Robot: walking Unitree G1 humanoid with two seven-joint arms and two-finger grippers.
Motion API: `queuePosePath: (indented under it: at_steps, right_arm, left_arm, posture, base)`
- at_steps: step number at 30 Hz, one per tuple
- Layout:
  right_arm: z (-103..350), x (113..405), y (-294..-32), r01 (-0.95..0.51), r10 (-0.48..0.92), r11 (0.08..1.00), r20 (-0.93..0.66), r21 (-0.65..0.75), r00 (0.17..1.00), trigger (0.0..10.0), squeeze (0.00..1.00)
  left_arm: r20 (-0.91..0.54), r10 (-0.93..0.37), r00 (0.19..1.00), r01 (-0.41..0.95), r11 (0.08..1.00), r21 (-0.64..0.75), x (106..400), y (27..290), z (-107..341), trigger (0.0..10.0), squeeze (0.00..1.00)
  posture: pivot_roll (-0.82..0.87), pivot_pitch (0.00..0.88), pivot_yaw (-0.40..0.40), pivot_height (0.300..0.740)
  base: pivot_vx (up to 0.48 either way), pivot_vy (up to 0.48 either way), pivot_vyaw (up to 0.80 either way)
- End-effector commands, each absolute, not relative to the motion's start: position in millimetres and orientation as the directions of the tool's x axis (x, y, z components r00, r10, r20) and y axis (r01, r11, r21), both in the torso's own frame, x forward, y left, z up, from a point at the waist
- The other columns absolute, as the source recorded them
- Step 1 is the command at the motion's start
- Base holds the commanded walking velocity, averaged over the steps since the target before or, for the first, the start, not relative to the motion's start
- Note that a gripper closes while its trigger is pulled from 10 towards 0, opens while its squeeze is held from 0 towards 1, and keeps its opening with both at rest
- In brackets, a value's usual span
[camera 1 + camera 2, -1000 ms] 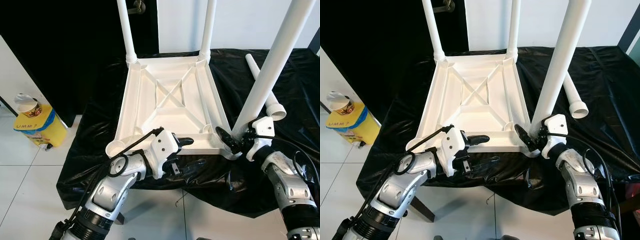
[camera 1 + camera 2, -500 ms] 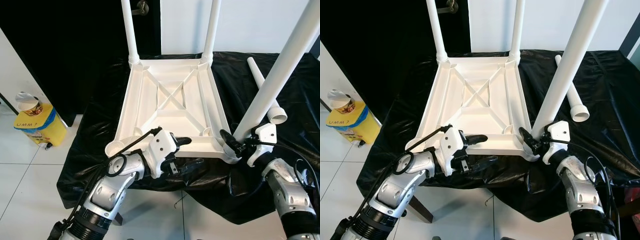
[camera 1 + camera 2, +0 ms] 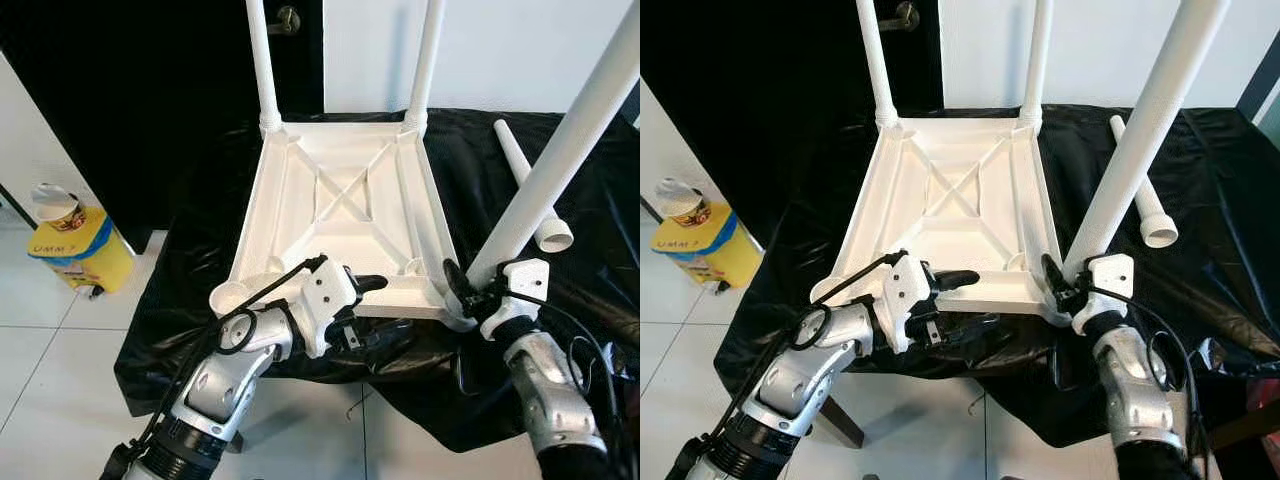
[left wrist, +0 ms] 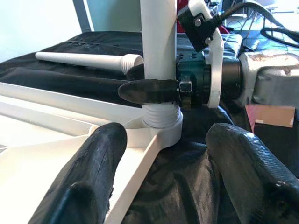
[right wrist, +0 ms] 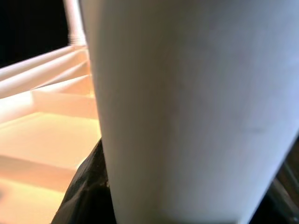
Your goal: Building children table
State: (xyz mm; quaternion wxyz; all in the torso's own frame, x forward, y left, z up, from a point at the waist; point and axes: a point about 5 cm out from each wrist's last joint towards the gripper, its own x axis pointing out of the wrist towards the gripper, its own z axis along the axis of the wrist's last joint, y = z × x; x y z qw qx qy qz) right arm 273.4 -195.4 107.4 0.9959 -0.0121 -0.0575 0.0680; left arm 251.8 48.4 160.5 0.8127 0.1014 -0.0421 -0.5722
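From the left eye view I see the white tabletop (image 3: 345,215) lying upside down on the black-draped counter (image 3: 200,300), two legs standing at its far corners. My right gripper (image 3: 462,290) clasps the tilted white leg (image 3: 560,165) just above the near right corner socket. My left gripper (image 3: 372,312) sits spread wide at the tabletop's near edge, one finger above the rim, one below. A loose leg (image 3: 530,190) lies on the right, and a yellow container (image 3: 75,250) stands on the floor at left.

In the left wrist view, my fingers (image 4: 96,172) frame the socket (image 4: 161,128) where the leg enters.

The right wrist view has the leg (image 5: 187,107) close up.
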Motion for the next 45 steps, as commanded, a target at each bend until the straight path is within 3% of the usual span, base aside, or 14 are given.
queuePosePath:
  at_steps: [1,7,13,28,29,31,32,33,43,44,45]
  right_arm:
    - [87,267,-195,-0.036,0.036,0.999,0.006,-0.022,0.999,10.0,0.00]
    - [77,264,-193,0.164,-0.164,0.986,-0.050,-0.001,0.985,10.0,0.00]
    - [73,265,-190,0.253,-0.250,0.967,-0.067,0.033,0.966,10.0,0.00]
    - [88,268,-171,0.201,-0.202,0.977,0.016,0.067,0.979,10.0,0.00]
    - [90,270,-172,0.183,-0.186,0.980,0.029,0.071,0.982,10.0,0.10]
    - [90,270,-172,0.183,-0.186,0.980,0.029,0.071,0.982,10.0,0.10]
    - [92,273,-173,0.169,-0.172,0.983,0.038,0.076,0.984,10.0,0.16]
    - [96,277,-175,0.136,-0.140,0.988,0.056,0.067,0.989,10.0,1.00]
    - [102,278,-181,0.089,-0.090,0.996,0.092,0.024,0.992,10.0,1.00]
    - [104,276,-183,0.040,-0.042,0.999,0.102,0.022,0.994,10.0,0.09]
    - [104,276,-183,0.040,-0.042,0.999,0.102,0.022,0.994,10.0,0.09]
  left_arm:
    - [-0.046,-0.932,0.359,0.915,0.342,0.212,254,48,158,10.0,0.00]
    - [-0.043,-0.929,0.368,0.911,0.351,0.215,254,50,158,10.0,0.00]
    - [-0.045,-0.926,0.374,0.910,0.357,0.211,253,50,157,10.0,0.00]
    - [-0.047,-0.917,0.396,0.899,0.376,0.223,258,53,160,10.0,0.00]
    - [-0.053,-0.917,0.396,0.899,0.375,0.227,259,54,161,10.0,0.00]
    - [-0.053,-0.917,0.396,0.899,0.375,0.227,259,54,161,10.0,0.00]
    - [-0.058,-0.916,0.398,0.898,0.375,0.229,260,55,161,10.0,0.00]
    - [-0.061,-0.914,0.402,0.896,0.379,0.231,261,57,161,10.0,0.00]
    - [-0.064,-0.910,0.410,0.893,0.385,0.234,262,59,162,10.0,0.00]
    - [-0.062,-0.907,0.416,0.889,0.392,0.235,262,59,161,10.0,0.00]
    - [-0.062,-0.907,0.416,0.889,0.392,0.235,262,59,161,10.0,0.00]
  posture:
    - [-0.04,0.000,-0.032,0.740]
    - [-0.03,0.000,-0.034,0.740]
    - [-0.02,0.000,-0.026,0.740]
    - [0.00,0.000,-0.020,0.740]
    - [0.01,0.000,-0.016,0.740]
    - [0.01,0.000,-0.016,0.740]
    - [0.00,0.000,-0.012,0.740]
    - [0.00,0.000,-0.008,0.740]
    - [-0.01,0.000,-0.010,0.740]
    - [-0.01,0.000,-0.017,0.740]
    - [-0.01,0.000,-0.017,0.740]
  base:
    - [0.000,0.000,0.00]
    - [0.000,0.000,0.00]
    - [0.000,0.000,0.00]
    - [0.000,0.000,0.00]
    - [0.000,0.000,0.00]
    - [0.000,0.000,0.00]
    - [0.000,0.000,0.00]
    - [0.000,0.000,0.00]
    - [0.000,0.000,0.00]
    - [0.000,0.000,0.00]
    - [0.000,0.000,0.00]
